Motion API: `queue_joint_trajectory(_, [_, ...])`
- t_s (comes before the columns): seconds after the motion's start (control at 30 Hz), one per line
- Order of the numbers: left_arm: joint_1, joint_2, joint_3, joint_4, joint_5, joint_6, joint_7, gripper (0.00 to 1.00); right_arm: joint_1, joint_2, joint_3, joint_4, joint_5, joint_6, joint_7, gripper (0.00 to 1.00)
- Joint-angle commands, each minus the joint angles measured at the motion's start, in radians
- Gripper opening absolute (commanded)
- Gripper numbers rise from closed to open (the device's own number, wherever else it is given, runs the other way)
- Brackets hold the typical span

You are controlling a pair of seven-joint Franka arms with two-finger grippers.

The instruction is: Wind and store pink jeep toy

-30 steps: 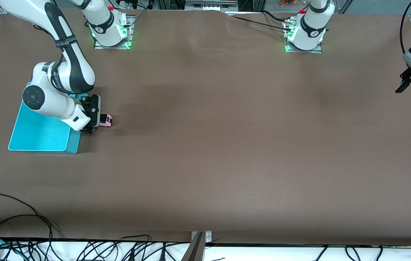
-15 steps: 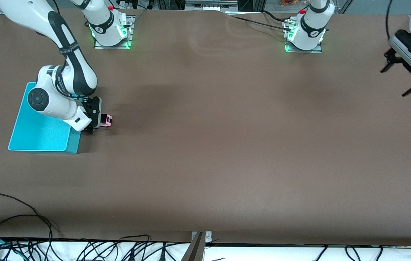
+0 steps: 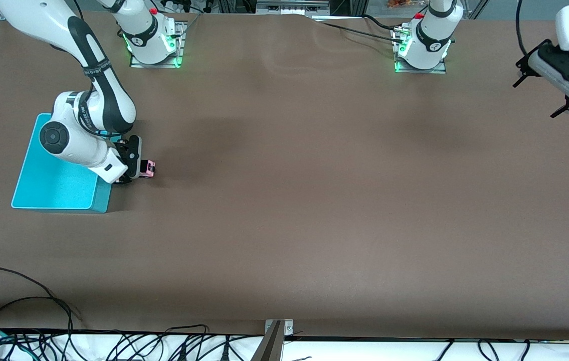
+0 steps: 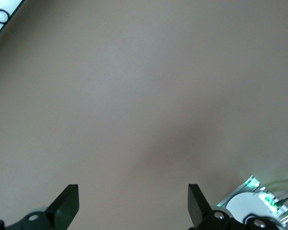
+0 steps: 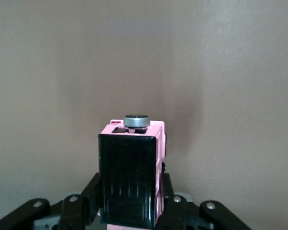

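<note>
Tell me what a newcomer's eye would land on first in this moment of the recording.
The turquoise bin at the right arm's end of the brown table stands out most. Right beside it, the right gripper is shut on the tiny pink jeep toy, whose black roof shows low in the middle of the right wrist view. The left gripper waits open, up over the table's left-arm end.

The pink jeep toy [image 5: 130, 177] has a ribbed black roof; the bin [image 3: 48, 185] is turquoise, the table [image 3: 314, 200] brown.
</note>
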Motion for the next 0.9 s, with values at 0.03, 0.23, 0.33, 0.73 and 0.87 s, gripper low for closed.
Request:
queue_joint_trajectory(0.03, [-0.016,0.042,-0.022,0.069,0.016,-0.054,-0.253,1.0,-0.001,-0.065,0.008,0.124,0.021,-0.212,-0.008,0.17])
queue_joint_trajectory(0.23, [-0.03,0.051,-0.056,0.072,0.007,-0.075,-0.7,1.0,-0.009,-0.076,-0.03,0.28,0.021,-0.46,-0.012,0.17])
queue_joint_trajectory(0.33, [-0.03,0.08,-0.08,0.104,0.007,-0.078,-0.818,1.0,-0.009,-0.095,-0.067,0.303,0.021,-0.528,-0.025,0.17])
queue_joint_trajectory(0.73, [-0.014,0.137,-0.071,0.184,0.005,-0.084,-0.841,1.0,-0.011,-0.161,-0.279,0.204,0.021,-0.574,-0.255,0.17])
queue_joint_trajectory(0.87, [-0.02,0.136,-0.071,0.184,0.002,-0.083,-0.936,1.0,-0.011,-0.159,-0.342,0.135,0.021,-0.51,-0.345,0.17])
